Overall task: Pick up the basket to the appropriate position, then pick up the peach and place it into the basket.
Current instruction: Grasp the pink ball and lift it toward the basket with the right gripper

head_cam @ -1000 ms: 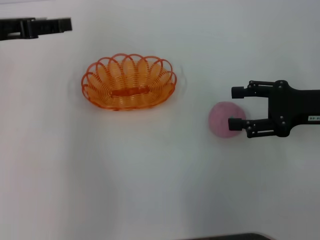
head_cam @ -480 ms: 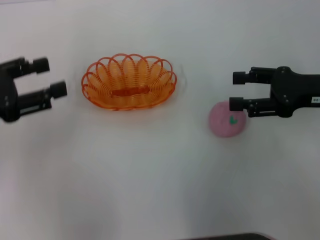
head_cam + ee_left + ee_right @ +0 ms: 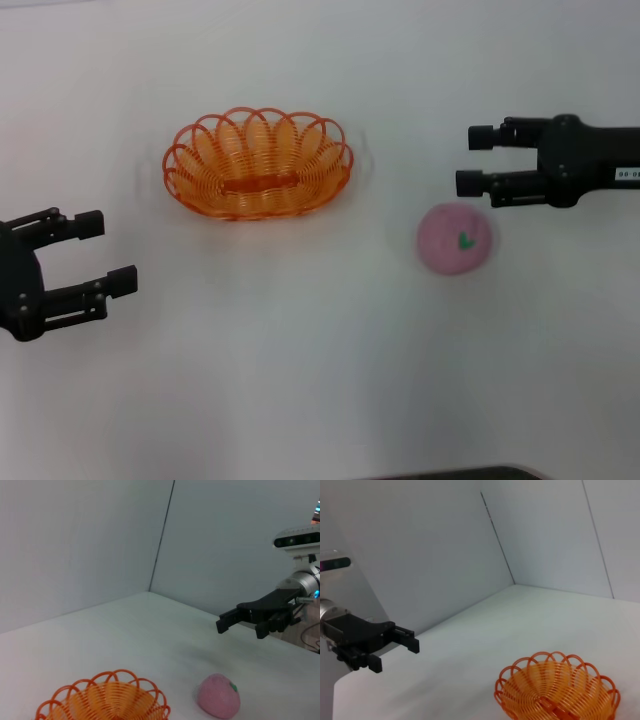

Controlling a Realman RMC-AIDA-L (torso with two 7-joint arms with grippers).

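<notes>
The orange wire basket (image 3: pixel 257 164) sits empty on the white table, left of centre; it also shows in the left wrist view (image 3: pixel 102 703) and the right wrist view (image 3: pixel 557 690). The pink peach (image 3: pixel 455 238) with a green leaf mark lies on the table to the basket's right, and shows in the left wrist view (image 3: pixel 218 696). My left gripper (image 3: pixel 110 250) is open and empty, to the left of and nearer than the basket. My right gripper (image 3: pixel 474 160) is open and empty, just beyond the peach and not touching it.
The white table (image 3: pixel 300 340) spreads all around. Grey walls meet in a corner behind the table (image 3: pixel 150 587).
My left gripper has come from the far left corner down toward the near left. My right gripper has moved away from the peach toward the far side, uncovering it. Basket and peach have not moved.
</notes>
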